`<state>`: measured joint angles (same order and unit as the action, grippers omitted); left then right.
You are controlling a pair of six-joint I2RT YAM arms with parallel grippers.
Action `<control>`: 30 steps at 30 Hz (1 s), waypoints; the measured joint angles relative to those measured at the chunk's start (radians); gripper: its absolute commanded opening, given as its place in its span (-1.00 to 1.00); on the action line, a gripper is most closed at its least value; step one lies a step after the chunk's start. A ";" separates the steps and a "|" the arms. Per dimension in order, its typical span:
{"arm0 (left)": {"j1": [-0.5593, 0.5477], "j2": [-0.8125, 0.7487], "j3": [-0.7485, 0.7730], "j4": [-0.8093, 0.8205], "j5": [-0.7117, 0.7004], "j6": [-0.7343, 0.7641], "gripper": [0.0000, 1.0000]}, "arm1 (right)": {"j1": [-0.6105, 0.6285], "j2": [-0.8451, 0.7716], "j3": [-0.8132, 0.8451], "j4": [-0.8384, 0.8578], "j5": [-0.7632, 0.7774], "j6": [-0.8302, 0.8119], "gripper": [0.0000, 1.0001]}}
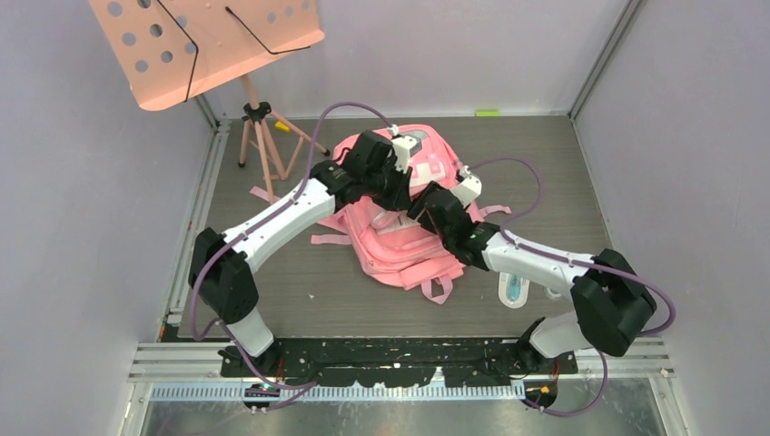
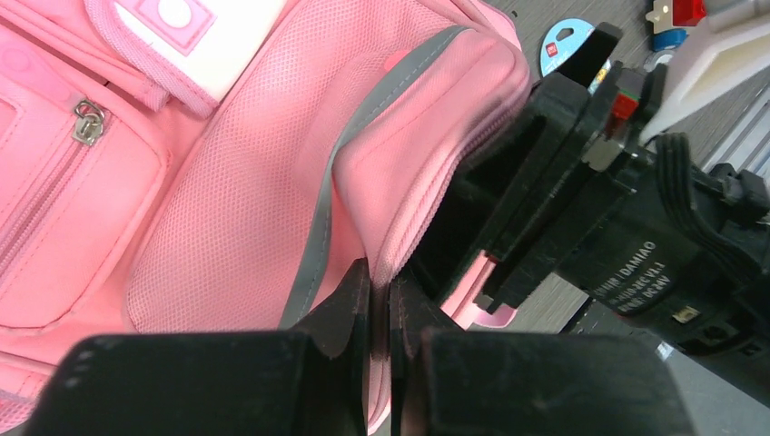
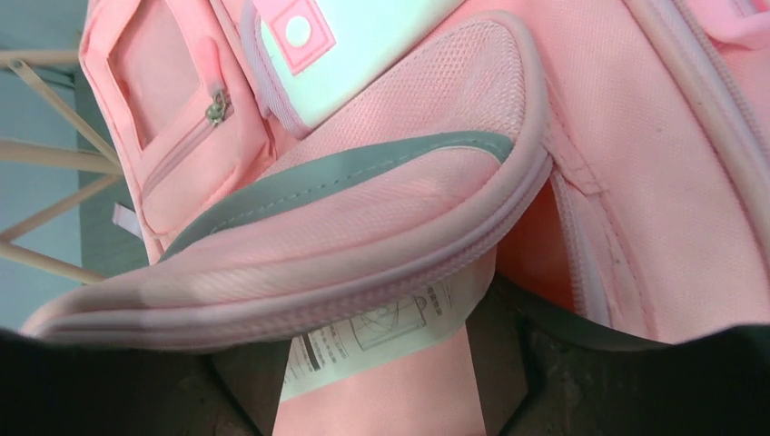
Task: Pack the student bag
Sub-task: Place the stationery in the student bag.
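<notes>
The pink backpack [image 1: 399,247] lies mid-table [image 1: 545,173], near the music stand [image 1: 209,45]. The left claw [image 2: 380,283] is pinched tight on the rim of the backpack's open pocket. The right claw [image 3: 386,377] stands spread, with the backpack's unzipped rim between its jaws.

L arm [image 1: 272,222] & R arm [image 1: 536,259]: white shells, black joint housings, a purple cable [image 1: 340,109] looped along each. L fingers [image 2: 350,313] black. R motor [image 2: 636,263] marked "DAMIAO" in white. Black base plate [image 1: 399,371].
</notes>
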<state>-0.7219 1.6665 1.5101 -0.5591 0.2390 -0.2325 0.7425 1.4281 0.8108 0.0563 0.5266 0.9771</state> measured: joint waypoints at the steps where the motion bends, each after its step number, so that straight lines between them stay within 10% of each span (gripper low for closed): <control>1: 0.000 0.000 0.000 0.000 0.000 0.000 -1.00 | 0.000 -0.011 0.005 -0.026 -0.005 -0.013 0.44; 20: -0.005 -0.001 0.014 -0.048 -0.043 0.005 -1.00 | -0.066 -0.327 0.108 -0.723 -0.011 -0.137 0.54; 30: -0.005 -0.001 0.014 -0.052 -0.047 0.004 -1.00 | -0.459 -0.485 0.098 -1.049 -0.154 -0.097 0.54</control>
<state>-0.7269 1.6653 1.5238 -0.6113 0.1921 -0.2283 0.2832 0.9428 0.9089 -0.9932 0.3721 0.8799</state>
